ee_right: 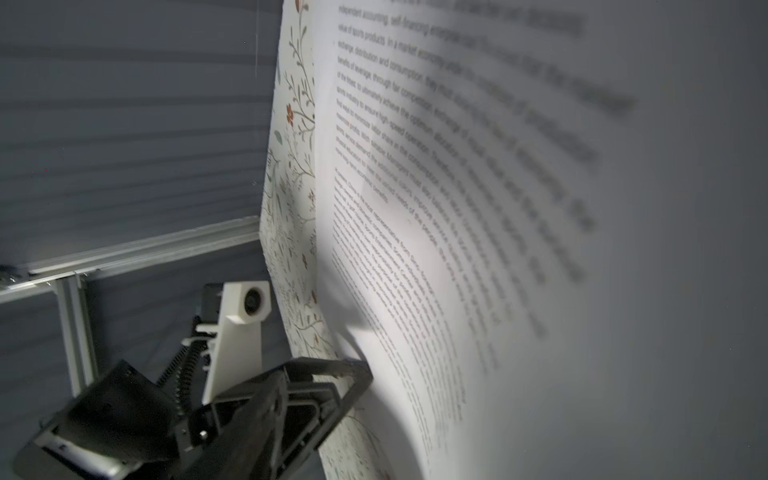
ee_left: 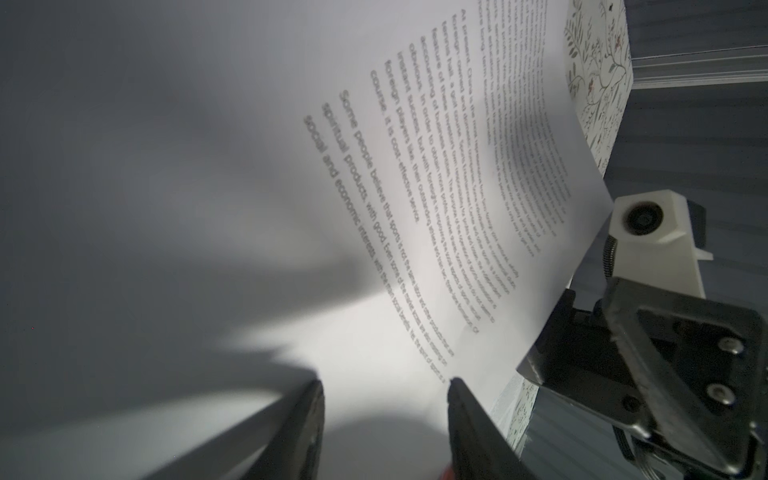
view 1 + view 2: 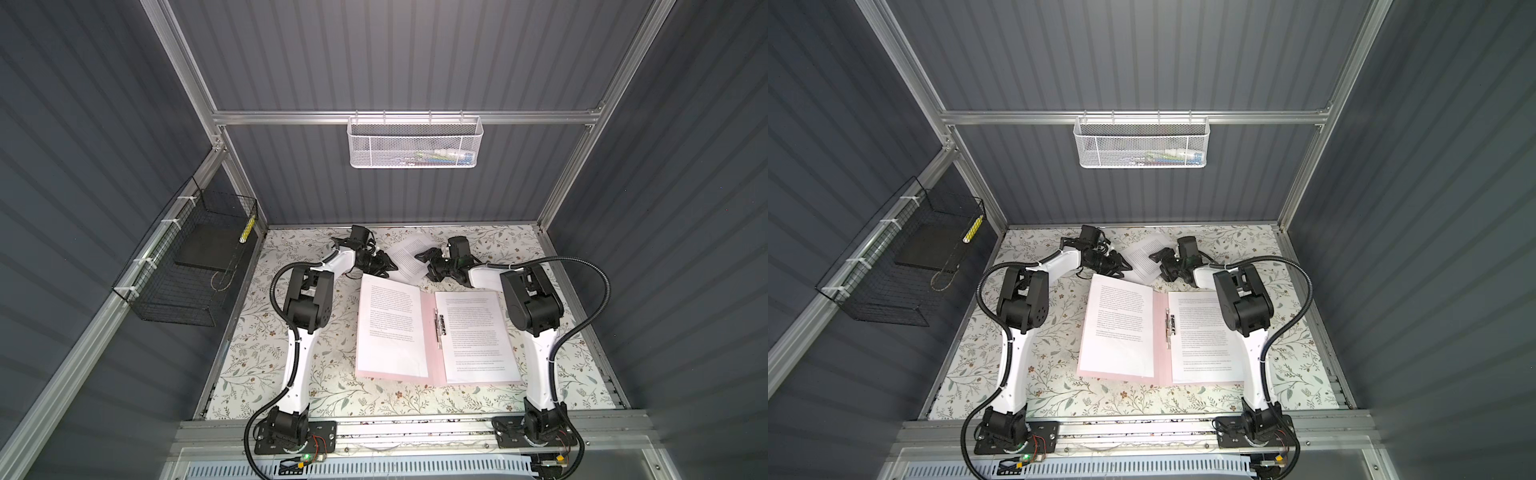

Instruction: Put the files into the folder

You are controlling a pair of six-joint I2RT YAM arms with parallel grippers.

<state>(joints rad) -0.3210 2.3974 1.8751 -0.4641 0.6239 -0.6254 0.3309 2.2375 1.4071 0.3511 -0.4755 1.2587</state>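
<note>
In both top views your pink folder [image 3: 428, 332] [image 3: 1160, 332] lies open at the middle of the floral table cover [image 3: 257, 345], with its metal clip [image 3: 438, 328] along the spine. The left-flap sheet [image 3: 390, 328] lies slightly askew at 9 o'clock of the spine, and the right-flap sheet [image 3: 478, 332] lies at 3 o'clock. The loose sheet [image 3: 409, 257] [image 2: 415, 166] is at 12 o'clock of the folder, outside it and bowed up off the table. Your left gripper [image 3: 387, 269] [image 2: 384, 386] is at that sheet's 9 o'clock edge. Its wrist view shows the jaws partly open, with the page beyond them and nothing clamped. Your right gripper [image 3: 424, 267] is at the 3 o'clock edge with its jaws spread apart. You cannot tell whether a finger touches the paper.
</note>
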